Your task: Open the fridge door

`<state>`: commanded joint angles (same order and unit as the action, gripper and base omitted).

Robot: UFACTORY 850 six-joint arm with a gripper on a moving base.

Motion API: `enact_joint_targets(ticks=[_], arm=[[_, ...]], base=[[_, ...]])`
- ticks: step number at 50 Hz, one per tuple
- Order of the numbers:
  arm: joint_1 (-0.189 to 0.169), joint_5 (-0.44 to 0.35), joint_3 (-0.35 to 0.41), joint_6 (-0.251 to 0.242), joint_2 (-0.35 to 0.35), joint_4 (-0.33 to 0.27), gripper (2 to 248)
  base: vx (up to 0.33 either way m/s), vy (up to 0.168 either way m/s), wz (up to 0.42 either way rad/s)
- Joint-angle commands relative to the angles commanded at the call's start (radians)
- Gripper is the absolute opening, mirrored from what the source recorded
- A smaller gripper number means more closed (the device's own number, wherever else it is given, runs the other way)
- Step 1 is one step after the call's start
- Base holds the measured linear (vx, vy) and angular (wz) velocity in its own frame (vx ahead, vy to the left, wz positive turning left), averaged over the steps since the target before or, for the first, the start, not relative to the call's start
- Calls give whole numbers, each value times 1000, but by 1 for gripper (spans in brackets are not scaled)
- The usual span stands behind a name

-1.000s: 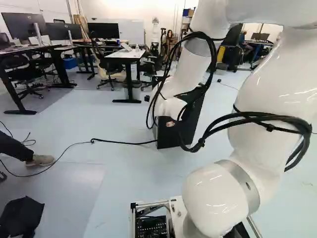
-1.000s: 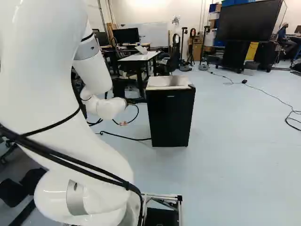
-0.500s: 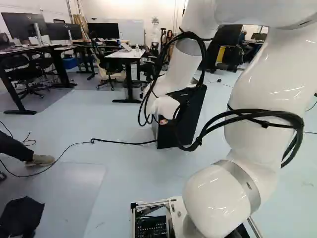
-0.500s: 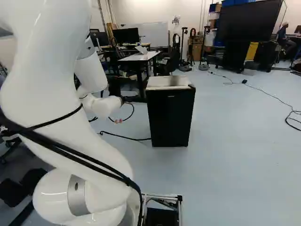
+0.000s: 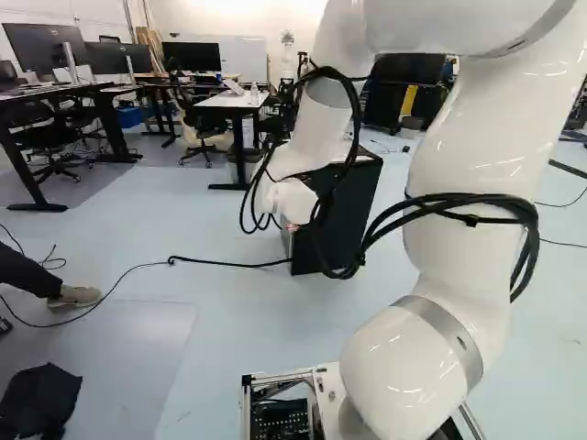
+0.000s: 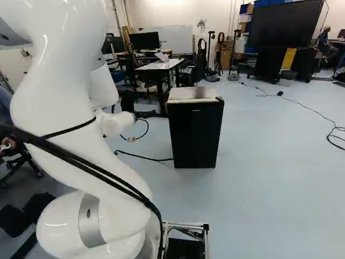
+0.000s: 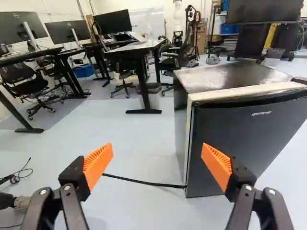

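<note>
In the right base view my gripper [image 6: 153, 114] reaches toward the near-left upper edge of the small black fridge [image 6: 195, 137], its fingers too small to read there. The wrist view shows the gripper [image 7: 157, 154] open, nothing between its orange pads. One finger overlaps the black fridge door [image 7: 244, 139] in that view; contact cannot be told. The door stands closed against the pale front frame [image 7: 188, 139], a dark hinge piece [image 7: 300, 80] at its far top corner. In the left base view the arm partly hides the fridge [image 5: 353, 206] and the gripper.
A black cable [image 7: 144, 182] runs over the floor to the fridge's foot. Behind stand a white-topped table [image 6: 161, 65], desks with monitors and office chairs. A large screen [image 6: 285, 24] is at the back right. A person's shoe [image 5: 75, 296] rests on the floor at the left.
The arm's wrist has shifted left in both base views, drawing slightly away from the fridge front. Its upper links have swung too. Base and fridge have not moved.
</note>
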<state>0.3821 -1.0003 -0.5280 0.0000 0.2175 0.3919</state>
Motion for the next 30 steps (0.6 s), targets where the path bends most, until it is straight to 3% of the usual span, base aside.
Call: enact_joint_targets(ticks=[30], arm=[[81,-70,-87,0,142,130,247]], base=[[0,0,0]])
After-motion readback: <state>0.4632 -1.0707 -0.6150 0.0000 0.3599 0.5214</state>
